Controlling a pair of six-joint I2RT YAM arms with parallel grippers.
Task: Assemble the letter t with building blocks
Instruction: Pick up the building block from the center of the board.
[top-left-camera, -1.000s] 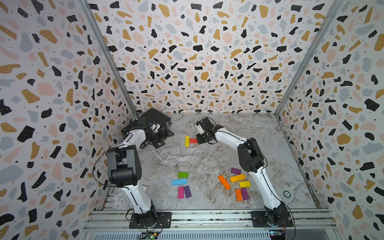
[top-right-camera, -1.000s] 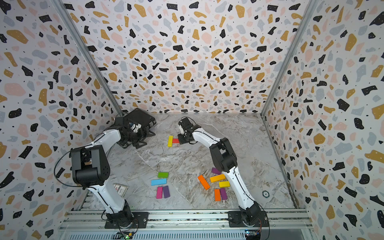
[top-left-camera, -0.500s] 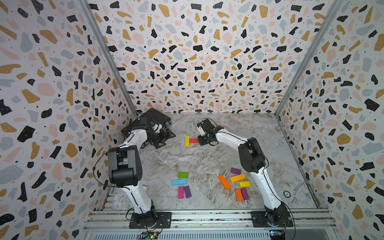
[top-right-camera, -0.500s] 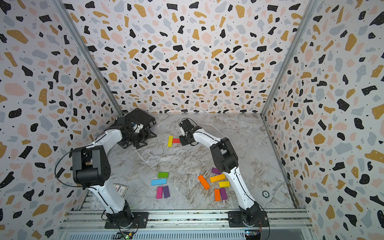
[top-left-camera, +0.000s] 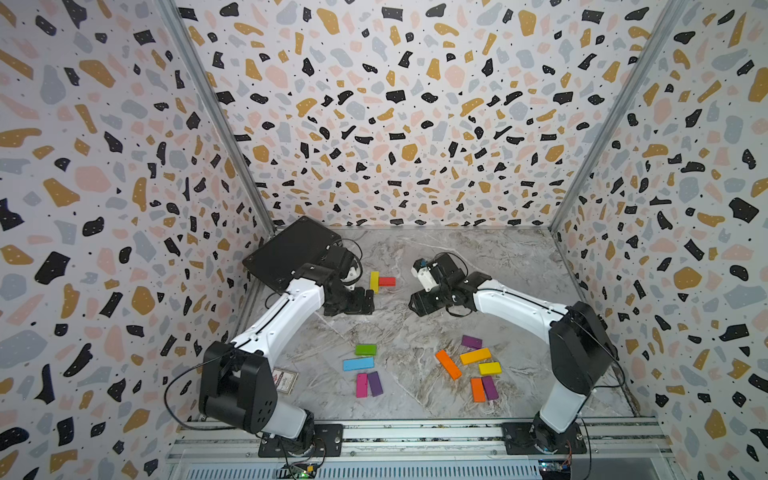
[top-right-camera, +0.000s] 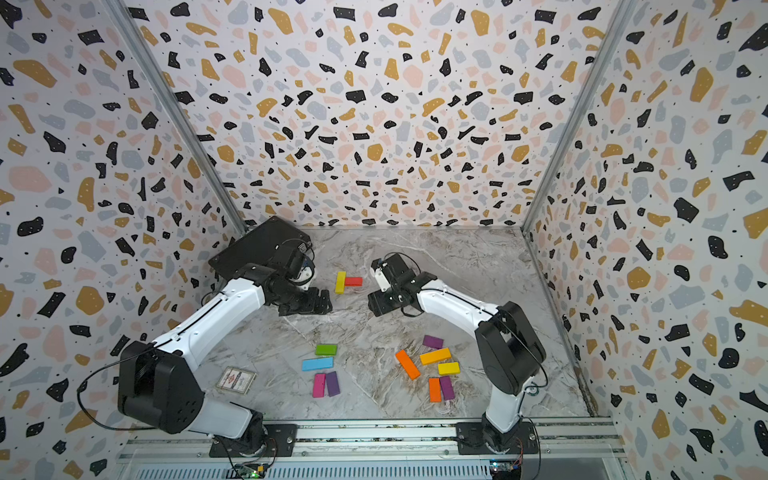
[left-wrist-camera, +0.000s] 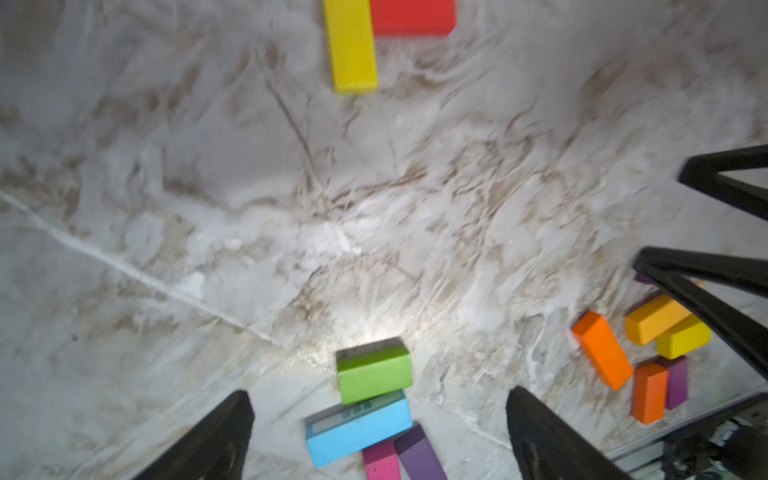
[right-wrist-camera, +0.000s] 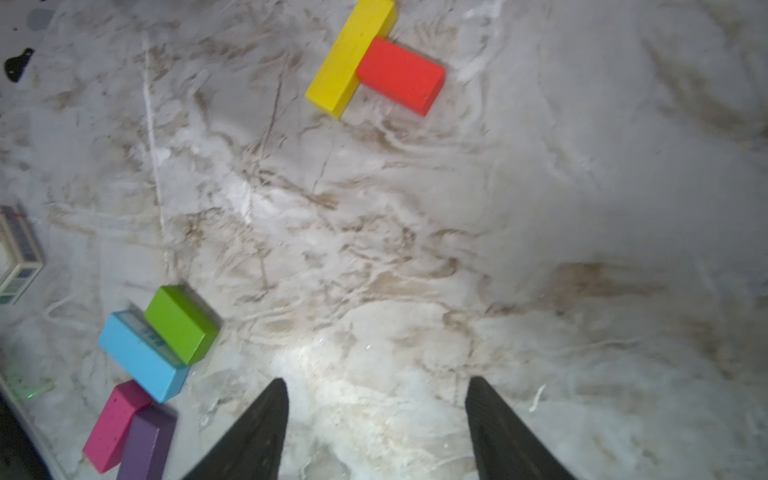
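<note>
**Grippers.** The left gripper (left-wrist-camera: 379, 390) has its jaws spread wide with nothing between them. The right gripper (right-wrist-camera: 377, 379) is likewise parted and empty. In both top views each hangs over the marbled table (top-left-camera: 498, 266), with no block in contact. The left one is just near-left of the assembled pair and the right one is near-right of it.

**Assembled pair.** This lies at the far middle of the table. The long yellow block (top-left-camera: 374, 281) lies flat with its length running near to far. The red block (top-left-camera: 387, 281) lies flat at a right angle to it, one short end touching the yellow's right long side at about mid-length.

**Left group, near middle.**
- The green block (top-left-camera: 365, 349) is farthest.
- The blue block (top-left-camera: 358, 364) is just nearer, almost touching the green.
- The pink block (top-left-camera: 361, 385) and the near-left purple block (top-left-camera: 375, 383) lie side by side at the near end.

**Right group, near right.**
- The far purple block (top-left-camera: 471, 342) is farthest.
- The amber block (top-left-camera: 476, 356) is just nearer.
- The long orange block (top-left-camera: 448, 364) lies slantwise on the left.
- The short yellow block (top-left-camera: 489, 368) is beside the amber one.
- The short orange block (top-left-camera: 477, 390) and the near-right purple block (top-left-camera: 490, 387) lie side by side at the near end.

**Other items.** A black case (top-left-camera: 286, 253) sits in the far left corner, partly behind the left arm. A small printed card (top-left-camera: 284, 380) lies on the near left of the table.
</note>
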